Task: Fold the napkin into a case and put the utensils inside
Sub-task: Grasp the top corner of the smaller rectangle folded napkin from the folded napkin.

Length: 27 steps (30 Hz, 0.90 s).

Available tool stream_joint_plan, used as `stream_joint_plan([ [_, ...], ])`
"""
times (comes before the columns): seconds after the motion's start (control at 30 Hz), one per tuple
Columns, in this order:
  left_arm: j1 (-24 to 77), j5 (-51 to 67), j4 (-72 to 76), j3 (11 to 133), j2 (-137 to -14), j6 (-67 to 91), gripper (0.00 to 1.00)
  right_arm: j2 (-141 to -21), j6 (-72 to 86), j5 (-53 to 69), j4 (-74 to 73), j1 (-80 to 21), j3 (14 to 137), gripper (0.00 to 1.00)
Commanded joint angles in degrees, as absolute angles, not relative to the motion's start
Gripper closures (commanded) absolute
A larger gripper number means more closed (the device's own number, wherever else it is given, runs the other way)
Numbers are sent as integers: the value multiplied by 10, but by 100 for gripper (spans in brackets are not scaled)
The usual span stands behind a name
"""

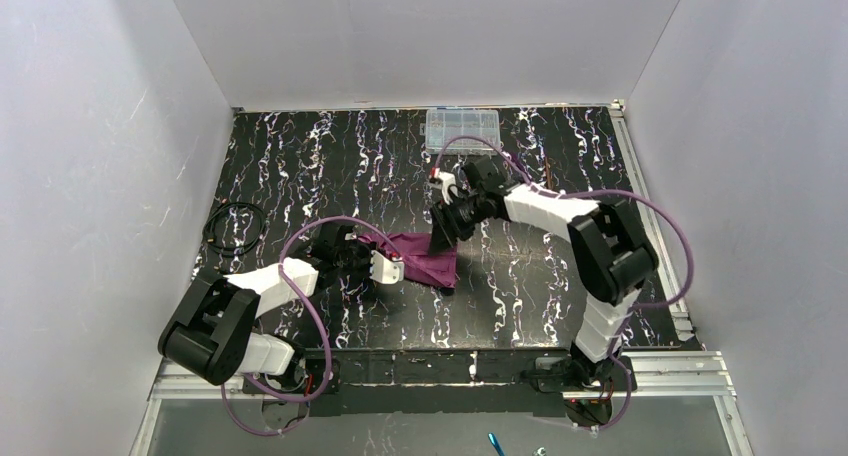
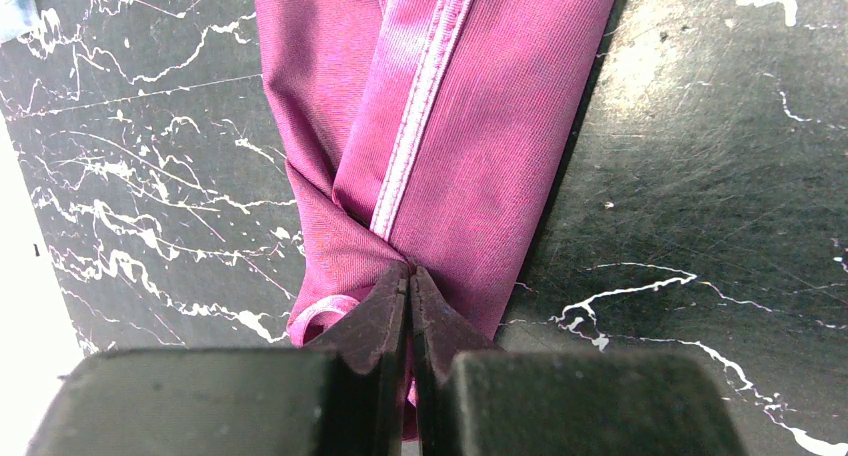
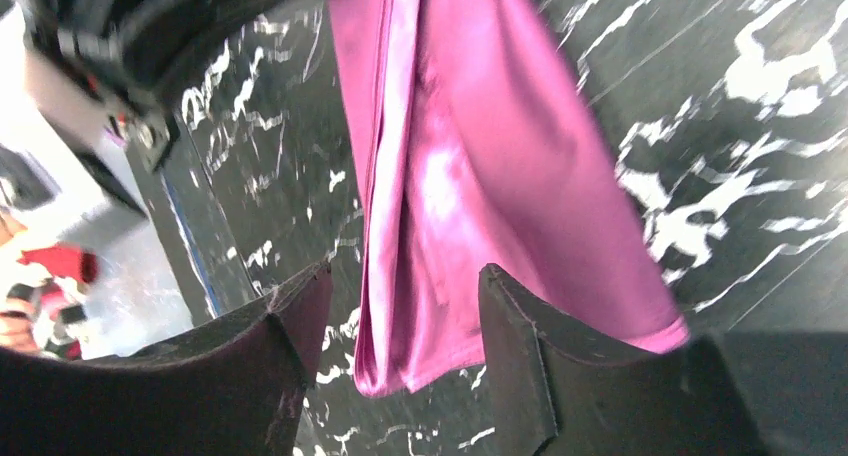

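Observation:
The plum-purple napkin lies folded into a narrow strip in the middle of the black marbled table. My left gripper is shut on its left end. In the left wrist view the left gripper pinches the bunched cloth next to a hemmed edge. My right gripper hovers over the strip's right end. The right wrist view shows the right gripper open, with the loose end of the napkin lying between and below its fingers and nothing gripped. A thin utensil lies at the back right of the table.
A clear plastic compartment box stands at the back of the table. A coil of black cable lies at the left edge. White walls close in the table on three sides. Purple cables loop over both arms.

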State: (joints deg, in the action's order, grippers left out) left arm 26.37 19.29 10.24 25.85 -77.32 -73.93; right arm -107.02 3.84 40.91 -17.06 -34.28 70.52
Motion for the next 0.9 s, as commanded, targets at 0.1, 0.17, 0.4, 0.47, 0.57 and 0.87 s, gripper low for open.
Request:
stream_joint_plan([
  [0.1, 267, 203, 30, 239, -780, -727, 100, -956, -86, 365, -184, -360, 599, 1],
  [0.17, 267, 202, 31, 239, -781, -727, 100, -949, -92, 350, -184, -372, 590, 1],
  [0.4, 267, 199, 33, 243, -781, -718, 100, -925, -90, 252, -128, -431, 539, 3],
  [0.47, 267, 199, 34, 243, -781, -717, 100, -921, -90, 229, -109, -441, 527, 6],
  [0.57, 267, 198, 34, 243, -779, -716, 100, -921, -92, 202, -92, -459, 517, 13],
  [0.87, 267, 195, 33, 244, -779, -714, 100, -958, -108, 163, -106, -493, 547, 68],
])
